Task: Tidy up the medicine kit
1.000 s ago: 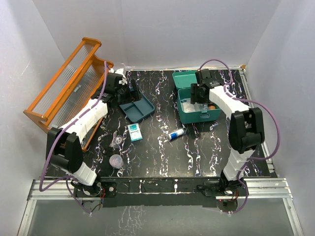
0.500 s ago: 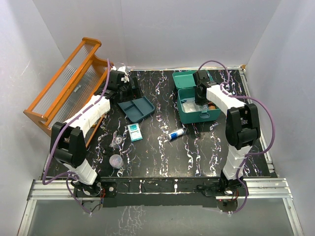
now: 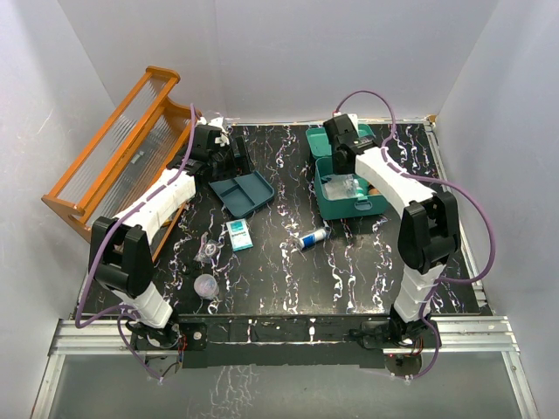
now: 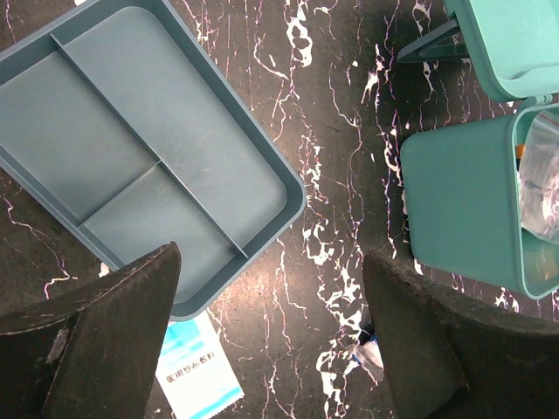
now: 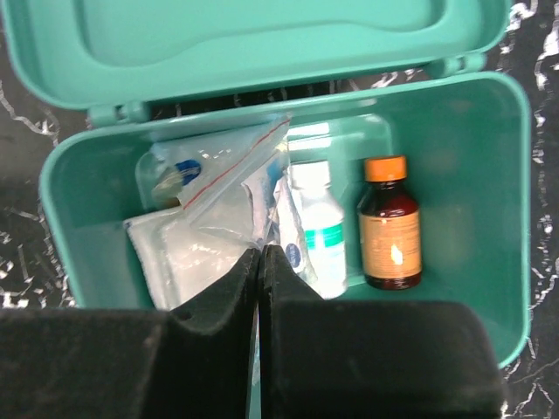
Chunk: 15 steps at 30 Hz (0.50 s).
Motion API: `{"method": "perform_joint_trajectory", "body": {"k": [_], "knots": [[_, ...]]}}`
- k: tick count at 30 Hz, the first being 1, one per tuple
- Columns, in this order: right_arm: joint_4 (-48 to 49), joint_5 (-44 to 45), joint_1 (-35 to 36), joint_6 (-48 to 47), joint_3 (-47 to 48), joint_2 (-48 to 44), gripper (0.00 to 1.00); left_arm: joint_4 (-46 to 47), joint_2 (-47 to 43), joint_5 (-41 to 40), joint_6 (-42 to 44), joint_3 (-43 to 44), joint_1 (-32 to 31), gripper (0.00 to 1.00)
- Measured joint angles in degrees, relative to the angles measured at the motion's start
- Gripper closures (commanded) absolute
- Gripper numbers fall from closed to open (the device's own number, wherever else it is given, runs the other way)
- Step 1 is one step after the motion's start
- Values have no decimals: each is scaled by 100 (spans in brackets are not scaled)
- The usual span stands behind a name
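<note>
1. Left tool (image 4: 271, 260) is open, jaws wide, hovering over the near edge of the insert tray (image 4: 131, 131); the tray's long axis runs diagonal to the jaws.
2. Tray lies flat on the table (image 3: 288, 275), left of the medicine kit (image 3: 348, 211) and apart from it. Left arm is nearer, likely its pick.
3. Right tool (image 5: 260, 255) is closed on a clear plastic zip bag, above the kit's open box.

Plain white walls (image 3: 288, 52) close me in on three sides, evenly lit. Between them lies the flat black marbled surface (image 3: 288, 271) with white and pink veins, edged on my near side by a silver metal rail (image 3: 279, 336). An orange wooden rack (image 3: 113, 148) with clear ribbed panels leans tilted at the left wall.
</note>
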Motion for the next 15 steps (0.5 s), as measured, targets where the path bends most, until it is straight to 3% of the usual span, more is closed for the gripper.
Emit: {"method": "perform_joint_trajectory", "body": {"k": [6, 12, 15], "knots": [[-22, -398, 155, 278, 2, 28, 98, -2, -2, -7, 39, 0, 0, 16], [-4, -815, 179, 450, -68, 160, 71, -4, -2, -13, 72, 0, 0, 16], [15, -1049, 170, 551, -68, 162, 66, -7, -2, -20, 90, 0, 0, 16]]}}
